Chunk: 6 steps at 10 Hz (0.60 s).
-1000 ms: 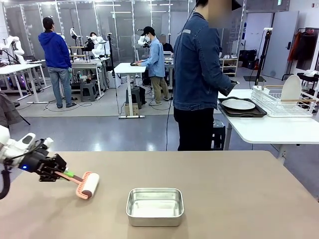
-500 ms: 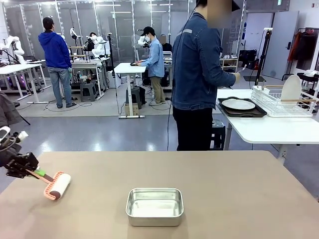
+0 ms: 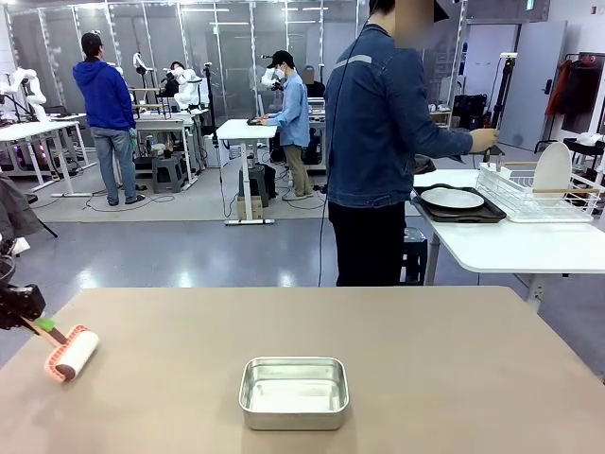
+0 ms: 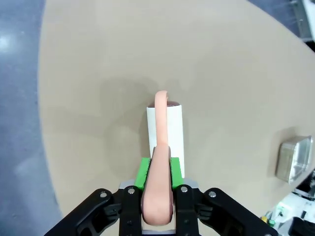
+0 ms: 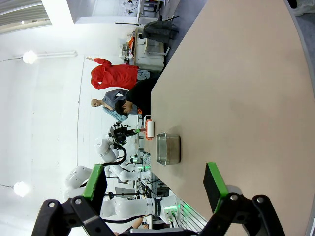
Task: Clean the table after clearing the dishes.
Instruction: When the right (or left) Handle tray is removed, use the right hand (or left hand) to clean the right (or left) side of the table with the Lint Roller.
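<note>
Steel rectangular pan sits empty on my beige table, while my left gripper, clenched on the pink-handled white roller, has dragged it leftward; right gripper released.

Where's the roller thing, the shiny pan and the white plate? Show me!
roller (image 3: pixel 76 354), front view, white roll.
pan (image 3: pixel 294 392), front view, inside bottom.
plate (image 3: pixel 452 198), front view, flat middle.

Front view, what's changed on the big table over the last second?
The left pincer, shut on the pink-handled roller, has drawn it across the table toward the robot's left edge. The person at the far side has reached an arm out toward the dish rack on the white table. The steel pan stayed put, and the right pincer stayed open.
</note>
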Each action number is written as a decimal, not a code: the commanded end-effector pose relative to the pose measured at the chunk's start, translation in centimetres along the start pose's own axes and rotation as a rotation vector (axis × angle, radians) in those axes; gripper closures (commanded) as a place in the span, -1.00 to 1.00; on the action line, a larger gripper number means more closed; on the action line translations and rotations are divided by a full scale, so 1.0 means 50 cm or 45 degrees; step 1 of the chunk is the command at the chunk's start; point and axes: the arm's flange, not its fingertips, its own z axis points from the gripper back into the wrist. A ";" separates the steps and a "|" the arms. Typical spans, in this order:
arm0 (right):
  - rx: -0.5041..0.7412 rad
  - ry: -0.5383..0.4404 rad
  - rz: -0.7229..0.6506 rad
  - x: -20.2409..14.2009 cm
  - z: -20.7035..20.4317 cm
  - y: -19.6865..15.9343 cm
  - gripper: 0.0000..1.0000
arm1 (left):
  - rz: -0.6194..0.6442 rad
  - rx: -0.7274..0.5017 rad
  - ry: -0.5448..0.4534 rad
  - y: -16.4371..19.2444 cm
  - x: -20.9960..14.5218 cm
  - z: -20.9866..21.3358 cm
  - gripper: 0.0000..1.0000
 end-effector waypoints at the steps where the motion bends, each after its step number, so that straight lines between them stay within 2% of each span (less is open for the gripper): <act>1: 0.014 -0.001 0.016 0.001 0.001 0.006 -1.00 | -0.043 0.222 0.024 0.009 -0.036 0.006 0.59; 6: 0.014 -0.001 0.016 0.001 0.001 0.006 -1.00 | -0.209 0.298 -0.035 -0.136 -0.026 0.149 0.59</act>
